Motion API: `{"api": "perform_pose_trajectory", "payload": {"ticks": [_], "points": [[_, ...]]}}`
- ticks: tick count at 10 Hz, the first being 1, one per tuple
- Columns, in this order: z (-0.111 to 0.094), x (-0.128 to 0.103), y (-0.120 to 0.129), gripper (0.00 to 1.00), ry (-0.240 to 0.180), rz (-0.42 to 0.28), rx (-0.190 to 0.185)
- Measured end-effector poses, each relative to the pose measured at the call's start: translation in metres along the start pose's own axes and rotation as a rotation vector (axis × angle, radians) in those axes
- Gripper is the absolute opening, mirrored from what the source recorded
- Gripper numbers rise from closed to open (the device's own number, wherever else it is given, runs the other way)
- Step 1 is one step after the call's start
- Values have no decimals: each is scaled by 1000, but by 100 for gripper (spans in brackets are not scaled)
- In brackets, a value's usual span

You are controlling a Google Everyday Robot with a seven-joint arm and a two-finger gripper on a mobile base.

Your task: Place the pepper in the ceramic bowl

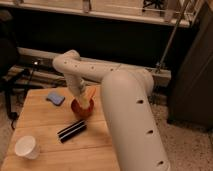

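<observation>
The reddish-brown ceramic bowl [81, 109] stands on the wooden table [45, 120], right of its middle. My gripper [82, 100] hangs slightly tilted at the bowl's mouth and covers much of its inside. The orange pepper [91, 93] shows as a slanted streak just right of the gripper, its lower end at the bowl's right rim and its upper end pointing up and to the right. Whether the pepper is held or rests in the bowl cannot be made out.
A black rectangular bar [71, 131] lies in front of the bowl. A white cup [26, 147] stands at the table's front left and a blue cloth-like object [55, 97] at the back left. My thick white arm [125, 110] covers the table's right side.
</observation>
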Motion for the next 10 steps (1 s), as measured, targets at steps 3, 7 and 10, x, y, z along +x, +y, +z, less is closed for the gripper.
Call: {"api": "perform_pose_trajectory", "payload": {"ticks": [3, 7, 10], "points": [[13, 19, 6, 42, 82, 188, 20], [8, 23, 3, 78, 111, 259, 58], [3, 9, -19, 80, 114, 215, 75]]}}
